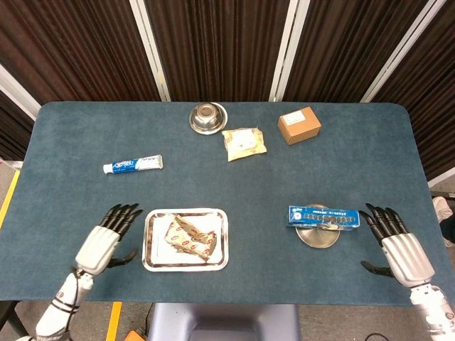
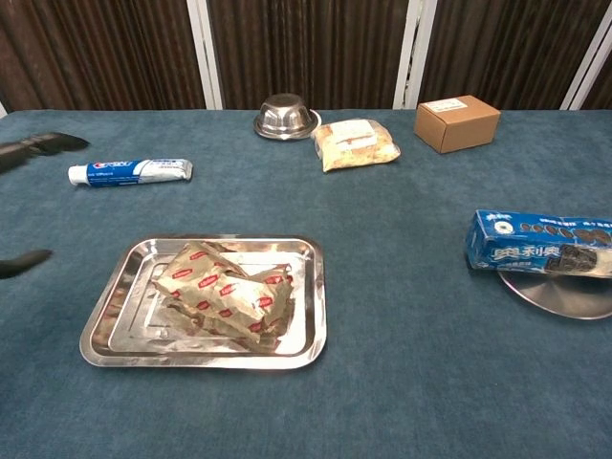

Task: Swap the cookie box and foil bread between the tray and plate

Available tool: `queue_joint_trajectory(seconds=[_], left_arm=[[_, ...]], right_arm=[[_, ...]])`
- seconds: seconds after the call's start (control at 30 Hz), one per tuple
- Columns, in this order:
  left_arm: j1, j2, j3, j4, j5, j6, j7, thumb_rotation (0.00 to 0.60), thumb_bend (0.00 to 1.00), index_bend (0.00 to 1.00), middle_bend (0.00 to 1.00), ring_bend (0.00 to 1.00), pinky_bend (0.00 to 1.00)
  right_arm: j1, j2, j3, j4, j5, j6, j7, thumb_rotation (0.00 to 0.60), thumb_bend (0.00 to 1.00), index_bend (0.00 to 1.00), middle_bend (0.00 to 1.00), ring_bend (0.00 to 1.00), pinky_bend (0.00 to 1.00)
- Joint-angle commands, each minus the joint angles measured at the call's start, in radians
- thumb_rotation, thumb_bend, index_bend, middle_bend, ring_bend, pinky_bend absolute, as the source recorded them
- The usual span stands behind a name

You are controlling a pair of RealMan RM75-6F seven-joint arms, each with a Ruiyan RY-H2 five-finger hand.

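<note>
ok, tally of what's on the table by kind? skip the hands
Metal dishes: 3 – tray, plate, bowl
Boxes: 2 – cookie box, cardboard box
Wrapped food: 2 – foil bread, clear snack bag
Tubes: 1 – toothpaste
Total: 8

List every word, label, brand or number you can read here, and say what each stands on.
Nothing can be quoted with certainty.
Blue cookie box: white characters, too blurred.
Blue-and-white toothpaste tube: logo too small.
Brown cardboard box: white label, illegible.
Red-patterned foil bread packet: marks unreadable.
Clear snack bag: label illegible.
</note>
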Motion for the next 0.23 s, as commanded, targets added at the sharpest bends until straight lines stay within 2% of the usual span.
queue_joint_trajectory(seconds=[0.03, 0.07, 0.13, 0.23], left_arm=[[0.152, 0.073, 0.023, -0.011, -0.046, 0.156, -0.028, 0.600, 0.35, 0.00, 0.00, 0.00, 0.01], [0.154, 0.092, 0.028, -0.004, -0.035, 0.155, -0.023, 0.600, 0.35, 0.00, 0.00, 0.00, 0.01], [0.164, 0.107, 0.003, -0.009, -0.040, 0.176, -0.060, 0.600, 0.36, 0.00, 0.00, 0.00, 0.01], [0.170, 0.103, -0.027, 0.024, -0.060, 0.169, -0.039, 0.600, 0.36, 0.00, 0.00, 0.00, 0.01]], right_arm=[[-0.084, -0.029, -0.003, -0.067, 0.031, 0.091, -0.241, 0.600, 0.20, 0.00, 0.00, 0.00, 0.02], [-0.092, -0.038, -0.005, -0.069, 0.015, 0.107, -0.264, 0.600, 0.20, 0.00, 0.00, 0.00, 0.01], [-0.103, -0.056, -0.009, -0.066, -0.009, 0.128, -0.290, 0.600, 0.20, 0.00, 0.00, 0.00, 0.00], [-0.106, -0.063, -0.008, -0.068, -0.004, 0.120, -0.296, 0.600, 0.20, 0.00, 0.00, 0.00, 0.00]])
